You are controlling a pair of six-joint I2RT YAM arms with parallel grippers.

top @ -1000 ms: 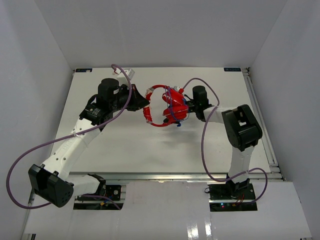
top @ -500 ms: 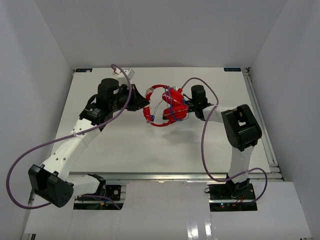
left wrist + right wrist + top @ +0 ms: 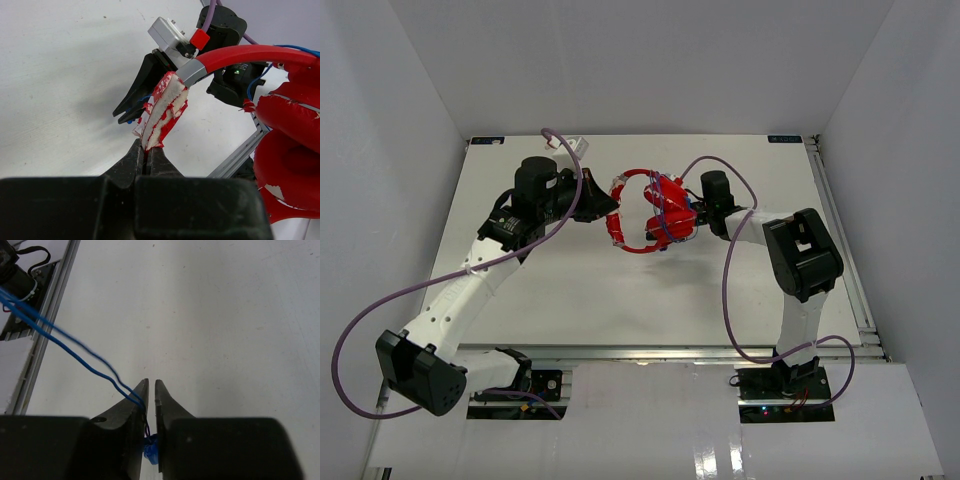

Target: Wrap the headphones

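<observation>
The red headphones (image 3: pixel 655 213) hang above the middle of the table between my two grippers. My left gripper (image 3: pixel 148 150) is shut on the worn red-and-white headband pad (image 3: pixel 165 112), with the red ear cups (image 3: pixel 292 145) to its right. In the overhead view it (image 3: pixel 613 212) holds the headband's left side. My right gripper (image 3: pixel 151 385) is shut on the blue plug (image 3: pixel 154 450) deep between its fingers, and the thin blue cable (image 3: pixel 75 347) runs off to the upper left. From above, the right gripper (image 3: pixel 688 215) sits right against the ear cups.
An aluminium rail (image 3: pixel 842 235) lines the table's right edge, and the front rail (image 3: pixel 50 315) shows in the right wrist view. Thick purple robot cables (image 3: pixel 725 270) loop beside both arms. White walls close in the table at the back and both sides.
My right gripper has closed from wide open onto the blue plug. The loose cable end that hung below the ear cups is gone from there. The left gripper kept its hold.
</observation>
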